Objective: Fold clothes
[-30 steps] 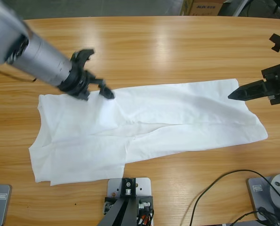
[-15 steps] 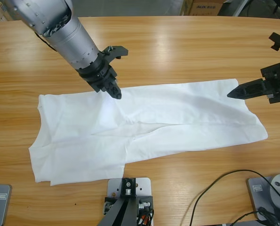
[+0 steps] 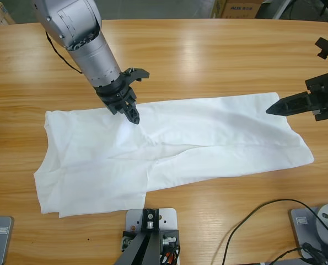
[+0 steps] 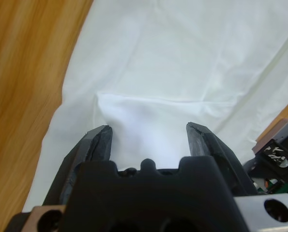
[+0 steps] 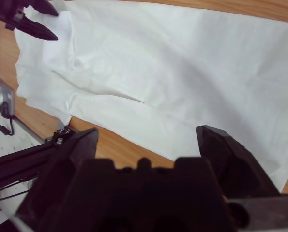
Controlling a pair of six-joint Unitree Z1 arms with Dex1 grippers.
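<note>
The white T-shirt (image 3: 197, 138) lies spread flat across the wooden table (image 3: 208, 49), folded long, with creases near its middle. My left gripper (image 3: 132, 110) comes down from the upper left and hovers open just over the shirt's far edge. Its wrist view shows the jaws (image 4: 148, 133) apart above a soft ridge in the fabric (image 4: 173, 63), holding nothing. My right gripper (image 3: 274, 109) points in from the right edge at the shirt's far right corner, open and empty (image 5: 144, 135). Its wrist view looks along the shirt (image 5: 182, 72) to the left gripper (image 5: 37, 24).
A cardboard box (image 3: 238, 8) stands beyond the table's far edge. A black cable (image 3: 252, 218) loops over the near right part of the table. Bare wood runs along the far side and the near edge.
The left arm has swung in from the left and turned, carrying its gripper rightward along the shirt's far edge. The right gripper and the shirt have stayed put.
</note>
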